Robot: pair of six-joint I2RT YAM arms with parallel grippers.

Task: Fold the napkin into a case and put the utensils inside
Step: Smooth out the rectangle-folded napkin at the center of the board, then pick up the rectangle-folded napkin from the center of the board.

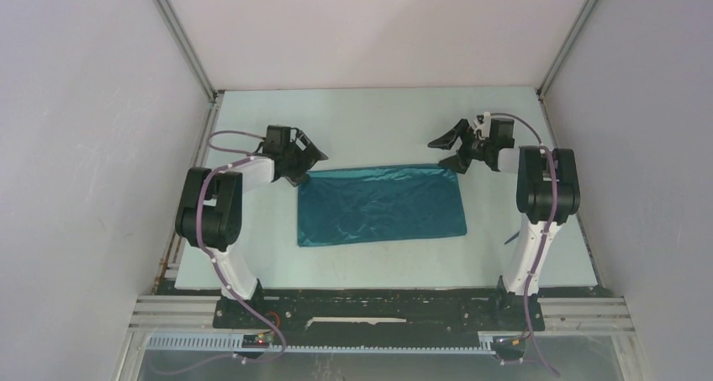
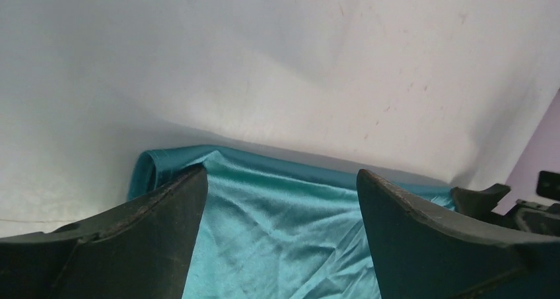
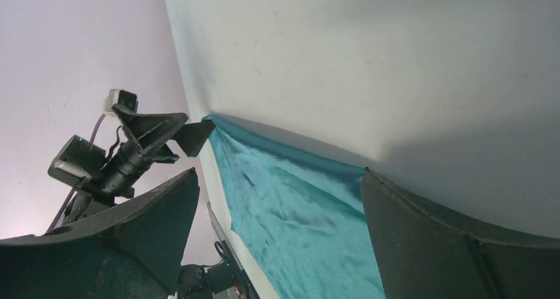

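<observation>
Found napkin (image 2: 277,233) cut off by the lower edge in both wrist views and partly masked by the dark fingers (image 2: 152,233). Noted its far-left corner overlapped by left gripper (image 1: 314,168) from above. Could not determine layering or contact there.

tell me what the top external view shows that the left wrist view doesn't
Only the top external view: the whole outline of the shiny teal satin napkin, a flat oblong, and both arms from base to wrist. Only the left wrist view: the napkin's rolled edge at its far left corner, and fine creases. Both: the pale table, the left gripper open over that corner, and the right gripper at the far right one.
</observation>
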